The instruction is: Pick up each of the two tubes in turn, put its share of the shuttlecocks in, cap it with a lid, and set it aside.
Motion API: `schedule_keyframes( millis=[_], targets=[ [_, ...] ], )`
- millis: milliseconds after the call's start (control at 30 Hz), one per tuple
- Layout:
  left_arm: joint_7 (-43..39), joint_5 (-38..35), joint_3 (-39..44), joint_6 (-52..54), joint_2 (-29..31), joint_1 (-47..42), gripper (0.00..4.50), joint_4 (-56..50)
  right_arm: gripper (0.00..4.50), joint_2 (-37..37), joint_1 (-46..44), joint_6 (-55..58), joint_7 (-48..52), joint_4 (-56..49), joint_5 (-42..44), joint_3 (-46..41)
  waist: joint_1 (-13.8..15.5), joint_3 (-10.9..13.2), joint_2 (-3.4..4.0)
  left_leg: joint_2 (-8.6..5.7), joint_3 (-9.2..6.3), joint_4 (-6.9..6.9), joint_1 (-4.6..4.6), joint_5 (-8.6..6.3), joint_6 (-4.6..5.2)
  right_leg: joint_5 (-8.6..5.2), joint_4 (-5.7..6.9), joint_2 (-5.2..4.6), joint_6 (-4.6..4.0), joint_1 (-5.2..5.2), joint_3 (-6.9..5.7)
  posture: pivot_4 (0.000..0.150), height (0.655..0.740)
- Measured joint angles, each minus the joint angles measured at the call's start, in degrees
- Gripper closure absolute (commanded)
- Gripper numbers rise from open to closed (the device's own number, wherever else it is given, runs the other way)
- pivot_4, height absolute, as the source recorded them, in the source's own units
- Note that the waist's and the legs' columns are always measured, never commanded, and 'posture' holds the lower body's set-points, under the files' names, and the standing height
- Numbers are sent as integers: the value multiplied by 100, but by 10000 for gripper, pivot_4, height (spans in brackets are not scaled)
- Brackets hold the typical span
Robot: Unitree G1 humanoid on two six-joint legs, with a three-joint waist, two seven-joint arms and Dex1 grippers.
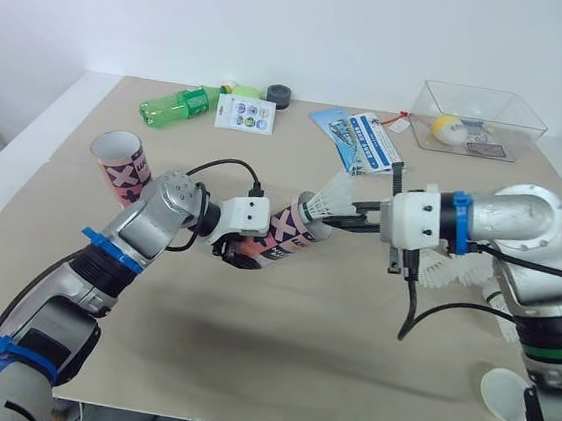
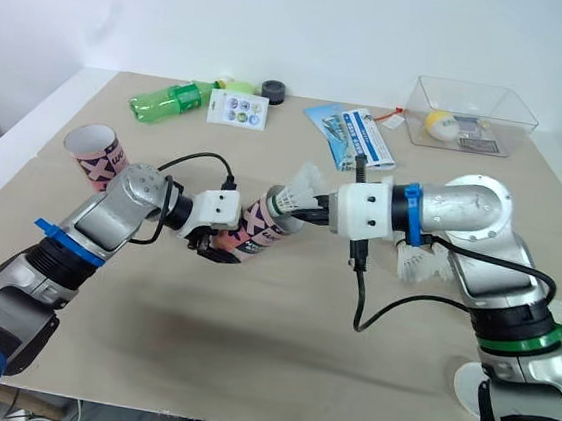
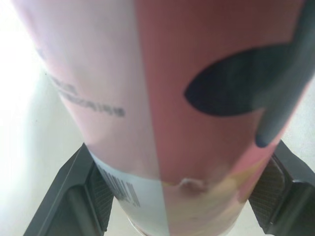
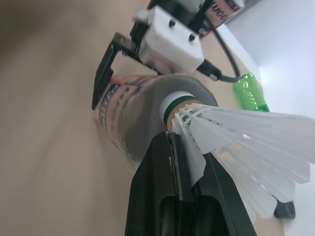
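Closest to the lens, hard up against the left wrist camera, is the pink tube [image 3: 162, 98]. The left gripper [image 1: 239, 252] is clamped on it near its closed end, one black finger [image 3: 83, 196] on each side. In the head view it sits at centre frame, tilted at a clear slant with its open mouth facing up and to frame right, and the shadow on the table [image 1: 276, 351] suggests it's lifted. My right gripper [image 1: 341, 215] is pinched on a shuttlecock [image 1: 329, 195] at the base of its feathers. The cork leads and is right at the tube's mouth, but I can't tell whether it has crossed the rim.

I read this as loading the first tube. Next I need a straight push along the tube's axis, then a release. The left forearm comes up from lower left with the elbow bent, and the right forearm reaches across level from frame right. More shuttlecocks [image 1: 445, 273] wait under that arm. The second tube [image 1: 120, 163] stands upper left, and a white lid [image 1: 503, 395] is lower right.
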Motion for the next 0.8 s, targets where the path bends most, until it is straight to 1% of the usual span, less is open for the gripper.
schedule_keyframes(
  millis=[33, 67, 100, 133, 167, 200, 233, 267, 300, 333, 400, 433, 533, 600, 667, 733, 800],
  targets=[
    [9, 2, 1, 9, 2, 8, 14999, -14, 35130, 26, -38, -48, 46, 68, -38, 38, 0, 0, 0, 0, 0, 0, 0, 0, 0, 0, 0, 0, 0, 1, 0, 1500, 7400],
    [26, 2, 1, 28, 0, 14, 14999, -29, 30812, 71, -86, -95, 85, 177, -78, 84, 0, 1, 1, 0, 0, 0, 0, 0, 0, 0, 0, 0, 0, 1, 1, 1500, 7400],
    [38, 2, 1, 54, 1, 20, 14999, -48, 28696, 107, -122, -124, 105, 239, -89, 98, -1, 2, 2, 0, 0, 1, 0, 0, 0, 1, 0, 0, 0, 1, 1, 1500, 7400],
    [54, 4, 1, 73, 1, 29, 14999, -77, 22140, 125, -176, -142, 132, 266, -93, 98, -1, 3, 4, 0, 0, 1, 0, 0, 0, 1, 0, 0, 0, 1, 2, 1500, 7400],
    [62, 5, 1, 82, 2, 37, 14999, -89, 19107, 133, -216, -163, 155, 266, -92, 98, -1, 3, 6, 0, 0, 1, 1, 0, 0, 1, 0, 0, 0, 1, 1, 1500, 7400],
    [66, 6, 1, 89, 4, 40, 14999, -97, 18012, 139, -247, -168, 163, 266, -90, 97, -1, 3, 6, 0, 0, 1, 1, 0, 0, 2, 1, 0, -1, 1, 1, 1500, 7400],
    [80, 10, 0, 105, 6, 55, 14999, -132, 10345, 149, -316, -165, 188, 263, -72, 85, -1, 3, 6, 0, 0, 1, 1, 0, 0, 2, 1, 0, -2, 1, 0, 1500, 7400],
    [83, 11, 0, 106, 7, 60, 14999, -141, 7153, 149, -336, -160, 191, 262, -62, 78, -1, 3, 6, 0, 0, 1, 1, 0, 0, 2, 1, 0, -2, 1, 1, 1500, 7400],
    [91, 13, -1, 110, 7, 70, 14999, -157, 858, 146, -353, -83, 221, 234, 51, 9, 0, 3, 6, 0, -1, 1, 1, 0, 0, 2, 1, 0, -2, 3, 1, 1500, 7400],
    [92, 13, -1, 110, 8, 73, 14999, -160, 858, 144, -355, -63, 227, 231, 79, -11, 0, 3, 6, 0, -1, 1, 1, 0, 0, 2, 1, 0, -2, 3, 1, 1500, 7400],
    [103, 7, 8, 118, 4, 78, 14999, -164, 858, 119, -279, 398, 214, 40, 451, -218, 6, 4, 7, 0, -3, 1, -2, 0, 0, 4, 1, 0, -7, 2, 1, 1500, 7400],
    [105, 7, 10, 120, 3, 78, 14999, -157, 858, 80, -189, 891, 145, -223, 848, -461, 9, 4, 7, 0, -5, 0, -3, 0, 0, 8, 2, 0, -14, 3, -1, 1500, 7400],
    [119, 5, 7, 119, -16, 78, 14999, -142, 858, -98, 1, 1599, -46, -504, 1347, -958, 27, 4, 7, 0, -11, 2, -4, 0, 0, 7, 2, 0, -14, 5, -5, 1500, 7400],
    [120, 4, 7, 113, -18, 81, 14999, -131, 858, -338, 362, 2164, -310, -671, 1627, -1480, 38, 4, 7, 0, -10, 5, -3, 0, 0, 7, 2, -1, -13, 5, -6, 1500, 7400],
    [118, 2, 12, 102, -12, 89, 14999, -123, 858, -403, 831, 2653, -655, -806, 1816, -1953, 43, 4, 6, 1, -12, 4, -1, 0, 0, 5, 3, 0, -12, 5, -7, 1500, 7400],
    [114, 4, 7, 87, -18, 84, 14999, -113, 858, -397, 1584, 3351, -1258, -1096, 2007, -2520, 50, 3, 7, 2, -15, 2, -1, 1, 1, 3, 7, 4, -10, 4, -8, 1500, 7400],
    [100, 4, 5, 76, -13, 76, 14999, -99, 858, -180, 2386, 4072, -1983, -1476, 2171, -3064, 51, 2, 9, 4, -15, 2, -2, 1, 2, 2, 10, 8, -9, 1, -7, 1500, 7400]
  ],
)
